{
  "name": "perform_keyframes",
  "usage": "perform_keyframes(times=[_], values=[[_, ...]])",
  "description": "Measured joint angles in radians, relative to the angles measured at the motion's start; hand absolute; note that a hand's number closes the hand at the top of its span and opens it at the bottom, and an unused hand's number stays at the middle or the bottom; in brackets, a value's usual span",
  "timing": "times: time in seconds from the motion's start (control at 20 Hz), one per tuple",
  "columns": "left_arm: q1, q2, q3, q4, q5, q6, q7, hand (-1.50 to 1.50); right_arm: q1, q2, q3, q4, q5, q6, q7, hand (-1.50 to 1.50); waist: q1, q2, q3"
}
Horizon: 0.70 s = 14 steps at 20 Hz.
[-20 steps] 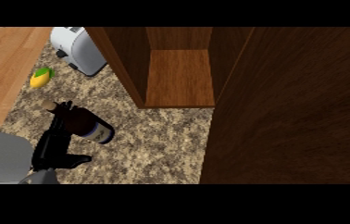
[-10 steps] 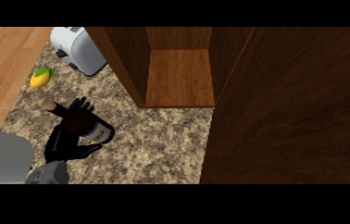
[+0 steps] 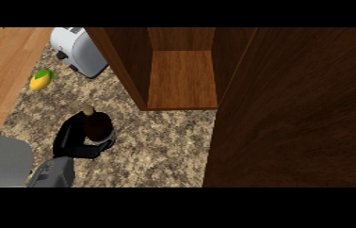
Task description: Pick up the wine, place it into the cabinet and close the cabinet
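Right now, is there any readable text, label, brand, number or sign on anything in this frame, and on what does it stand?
None can be read.
Wine bottle, with the left hand curled round it: any label is hidden or too dark to tell.
Toaster: dark controls on its side, no legible marks.
Cabinet and its open door: plain wood, no writing.
Yellow-green fruit: no sticker visible.

Open cabinet [image 3: 182, 76] shelf, door [image 3: 285, 109] swung out alongside.
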Motion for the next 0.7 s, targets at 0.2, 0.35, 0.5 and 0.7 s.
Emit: perform_keyframes(times=[0.2,0.35,0.5,0.7], values=[[0.014,-0.053,-0.036,-0.053,-0.046,0.101,-0.051,1.50,-0.001,-0.007,-0.001,-0.002,0.001,-0.003,0.004,-1.50,0.006,-0.002,0.002],[0.025,-0.115,-0.055,-0.090,-0.066,0.191,-0.047,1.50,0.007,-0.009,-0.006,0.001,0.001,-0.002,-0.001,-1.50,0.010,-0.002,0.002],[0.045,-0.162,-0.083,-0.136,-0.072,0.271,-0.058,1.50,0.011,-0.007,-0.003,0.008,0.001,-0.002,-0.010,-1.50,0.013,-0.001,0.001],[0.083,-0.190,-0.118,-0.260,-0.067,0.313,-0.037,1.50,0.020,-0.004,-0.005,0.009,0.001,-0.002,-0.016,-1.50,0.017,-0.002,0.001]])
